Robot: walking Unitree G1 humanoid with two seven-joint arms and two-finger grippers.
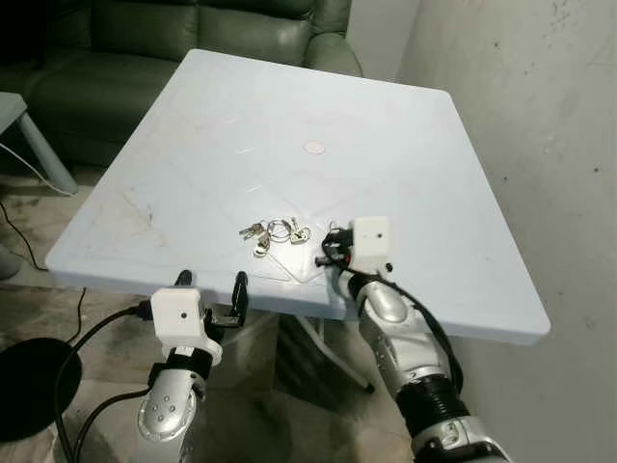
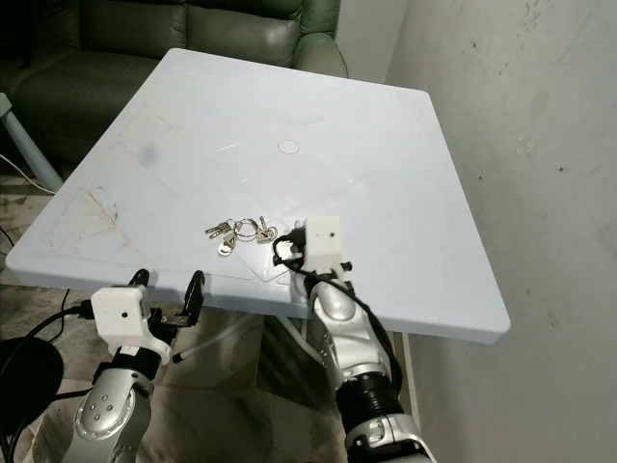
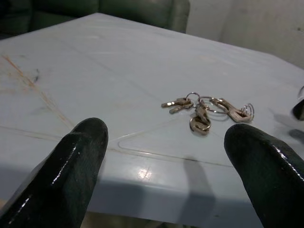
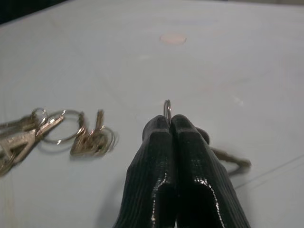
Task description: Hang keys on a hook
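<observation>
While a bunch of keys lies near the table's front edge, a separate key ring is pinched between the closed fingers of the right gripper, at 3 o'clock of the bunch. The left gripper is held wide open, empty, below the edge at 7 o'clock.

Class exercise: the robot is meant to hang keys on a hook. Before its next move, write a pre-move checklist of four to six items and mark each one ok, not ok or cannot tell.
1. Right gripper shut on a key ring: ok.
2. Key hanging from that ring clear of the table: cannot tell.
3. Other key bunch lying loose on the table, apart from the right gripper: ok.
4. Left gripper open, at the table's near edge: ok.
5. Hook located: not ok.
</observation>
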